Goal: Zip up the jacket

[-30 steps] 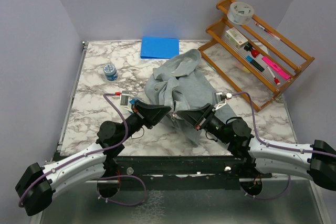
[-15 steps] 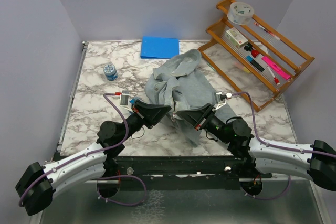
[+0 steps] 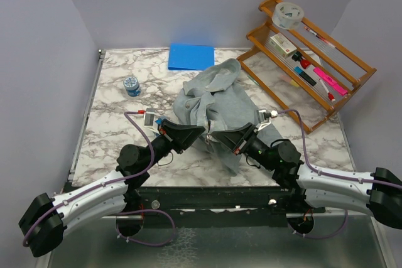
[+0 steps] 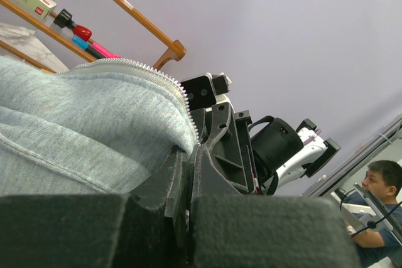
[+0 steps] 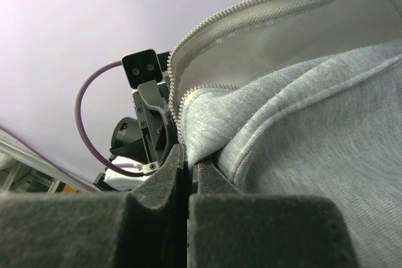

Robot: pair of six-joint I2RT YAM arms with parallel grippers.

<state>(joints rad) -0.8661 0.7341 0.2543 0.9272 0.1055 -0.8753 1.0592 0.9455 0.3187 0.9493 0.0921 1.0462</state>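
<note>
The light grey-green jacket (image 3: 213, 101) lies bunched in the middle of the marble table, its hood end toward the back. My left gripper (image 3: 202, 132) and right gripper (image 3: 210, 136) meet tip to tip at its near hem. In the left wrist view the left gripper (image 4: 188, 155) is shut on the jacket (image 4: 81, 123) edge below its zipper teeth (image 4: 185, 101). In the right wrist view the right gripper (image 5: 188, 155) is shut on the jacket (image 5: 301, 149) edge where two rows of zipper teeth (image 5: 179, 114) come together.
A flat blue folder (image 3: 191, 56) lies at the back of the table. A small blue-lidded jar (image 3: 131, 85) stands at the left. A wooden rack (image 3: 308, 48) with pens, a box and a tape roll leans at the right.
The right gripper has stayed in place. The jacket and left arm look the same.
</note>
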